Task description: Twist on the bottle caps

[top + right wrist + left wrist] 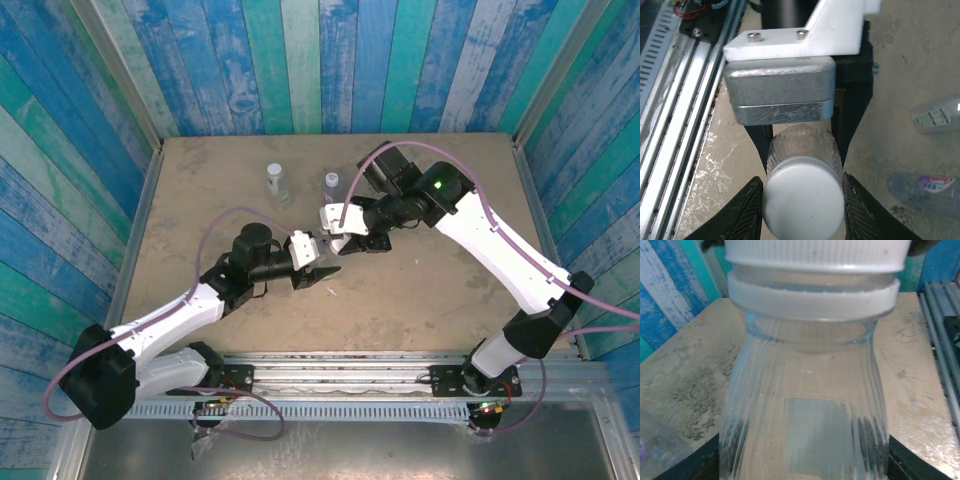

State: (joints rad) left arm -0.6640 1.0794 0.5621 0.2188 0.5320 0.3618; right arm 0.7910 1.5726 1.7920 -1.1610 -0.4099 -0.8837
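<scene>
Right wrist view looks end-on at the white cap [802,200] sitting on the neck of the plain bottle [800,141]. The right end effector [802,212] has its two black fingers against opposite sides of that cap, closed on it. Past the cap, the left end effector [801,152] clamps the bottle's ribbed body between dark fingers. Off to the right on the tabletop [900,50] are the green-labelled bottle [937,115] and, nearer, the pink-labelled bottle [925,187], with their labels legible here.

Left wrist view adds the side profile. The clear body is close up, with a white neck ring just under the cap's ridged skirt. Dark fingers flank the bottle's body.

Top external view supplies the layout. Both end effectors meet tip to tip at mid-tabletop. The two labelled bottles stand upright side by side toward the far edge, well apart from the held one.
</scene>
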